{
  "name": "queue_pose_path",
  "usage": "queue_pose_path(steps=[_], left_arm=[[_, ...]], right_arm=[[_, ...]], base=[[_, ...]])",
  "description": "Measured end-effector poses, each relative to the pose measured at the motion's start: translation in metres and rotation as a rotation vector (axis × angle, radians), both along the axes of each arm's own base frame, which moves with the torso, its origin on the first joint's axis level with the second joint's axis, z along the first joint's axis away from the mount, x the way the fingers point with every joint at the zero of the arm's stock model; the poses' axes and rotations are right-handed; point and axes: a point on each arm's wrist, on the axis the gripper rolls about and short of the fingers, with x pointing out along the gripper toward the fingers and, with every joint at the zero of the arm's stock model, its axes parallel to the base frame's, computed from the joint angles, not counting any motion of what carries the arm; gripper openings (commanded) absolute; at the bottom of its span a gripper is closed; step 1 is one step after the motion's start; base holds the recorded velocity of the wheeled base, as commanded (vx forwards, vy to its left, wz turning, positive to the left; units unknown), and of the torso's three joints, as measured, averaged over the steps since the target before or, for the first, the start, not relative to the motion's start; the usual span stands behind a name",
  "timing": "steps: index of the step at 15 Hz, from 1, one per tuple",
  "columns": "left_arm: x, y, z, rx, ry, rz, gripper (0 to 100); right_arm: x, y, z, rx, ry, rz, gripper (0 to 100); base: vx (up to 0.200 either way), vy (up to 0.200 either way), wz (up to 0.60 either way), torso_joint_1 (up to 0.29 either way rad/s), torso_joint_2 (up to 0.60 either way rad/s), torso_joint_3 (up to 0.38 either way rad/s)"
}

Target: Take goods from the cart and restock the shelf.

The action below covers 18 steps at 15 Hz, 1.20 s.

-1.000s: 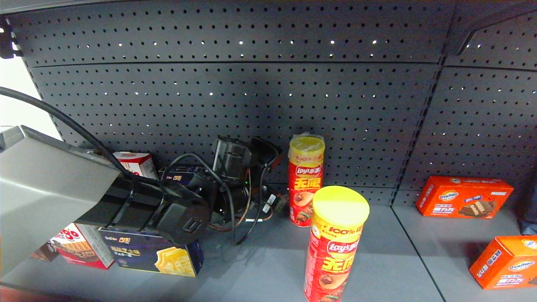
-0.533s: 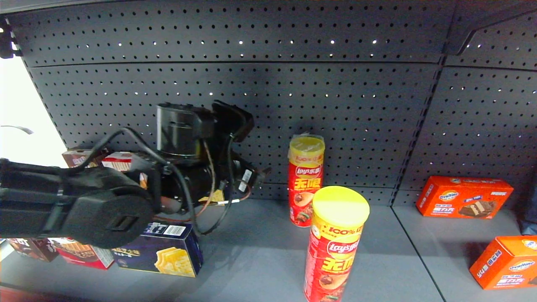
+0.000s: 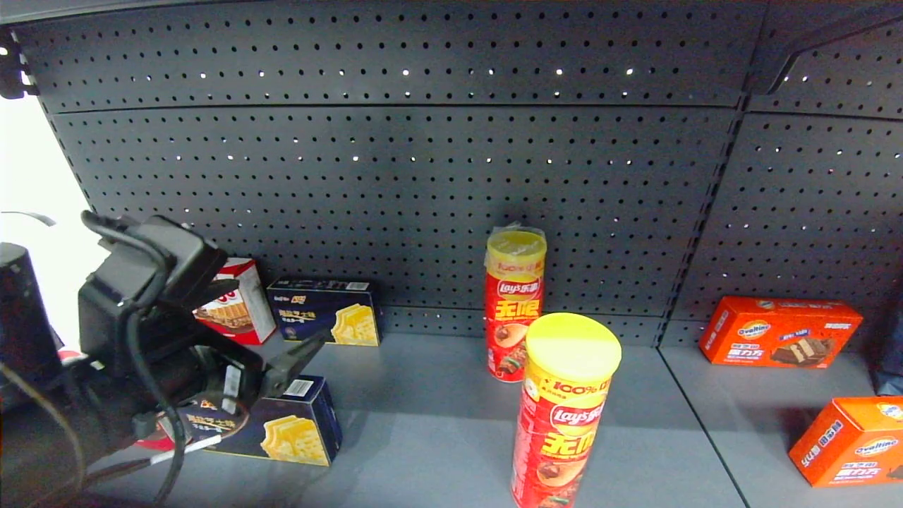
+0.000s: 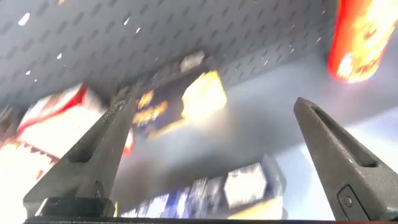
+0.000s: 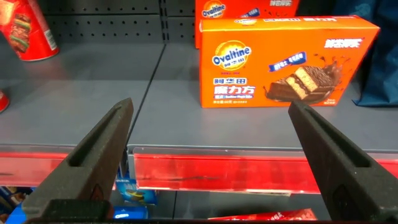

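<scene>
My left gripper [image 3: 271, 367] hangs open and empty over the shelf's front left, just above a dark blue wafer box [image 3: 282, 423] lying near the edge. A second dark blue wafer box [image 3: 324, 310] stands at the back against the pegboard, beside a red-and-white box [image 3: 236, 303]. In the left wrist view the open gripper [image 4: 214, 106] frames the rear blue box [image 4: 180, 102], with the nearer blue box [image 4: 242, 186] close to the camera. My right gripper [image 5: 211, 107] is open and empty before the shelf edge, facing an orange box [image 5: 286, 59].
Two red chip cans with yellow lids stand mid-shelf, one at the back [image 3: 515, 303] and one near the front [image 3: 564, 409]. Orange boxes [image 3: 779, 331] [image 3: 846, 441] lie on the right bay. The grey shelf board [image 3: 437, 423] has free room between the blue boxes and the cans.
My left arm has drawn back from the rear of the shelf toward the front left, uncovering the rear dark blue box standing by the pegboard. The cans and orange boxes have not moved.
</scene>
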Motion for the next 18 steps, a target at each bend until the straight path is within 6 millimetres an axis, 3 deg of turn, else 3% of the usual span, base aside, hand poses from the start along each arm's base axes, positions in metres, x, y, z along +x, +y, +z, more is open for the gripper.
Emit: queue_pose_path(steps=[4, 6, 8, 10, 12, 15, 18], left_arm=[[-0.032, 0.025, -0.012, -0.003, -0.016, 0.075, 100], [-0.037, 0.03, -0.012, -0.009, -0.028, 0.094, 100], [-0.039, 0.032, -0.011, -0.025, -0.039, 0.104, 100], [-0.04, 0.033, -0.011, -0.033, -0.036, 0.108, 100], [-0.039, 0.033, -0.011, -0.032, -0.035, 0.107, 100], [-0.035, 0.031, -0.01, -0.028, -0.03, 0.106, 100], [-0.034, 0.03, -0.012, -0.018, -0.015, 0.099, 100]], right_arm=[[0.001, 0.001, 0.004, -0.019, 0.023, 0.039, 100], [-0.002, 0.001, 0.03, -0.006, -0.02, 0.036, 100], [0.003, 0.001, 0.071, -0.025, -0.021, 0.09, 100], [0.025, 0.003, 0.105, -0.059, 0.051, 0.214, 100], [0.055, 0.011, 0.123, -0.085, 0.157, 0.4, 100], [0.101, 0.04, 0.122, -0.131, 0.317, 0.624, 100], [0.131, 0.065, 0.111, -0.167, 0.445, 0.71, 100]], base=[[0.0, 0.0, 0.0, 0.0, 0.0, 0.0], [0.0, 0.0, 0.0, 0.0, 0.0, 0.0], [0.0, 0.0, 0.0, 0.0, 0.0, 0.0], [0.0, 0.0, 0.0, 0.0, 0.0, 0.0], [0.0, 0.0, 0.0, 0.0, 0.0, 0.0], [0.0, 0.0, 0.0, 0.0, 0.0, 0.0], [0.0, 0.0, 0.0, 0.0, 0.0, 0.0]])
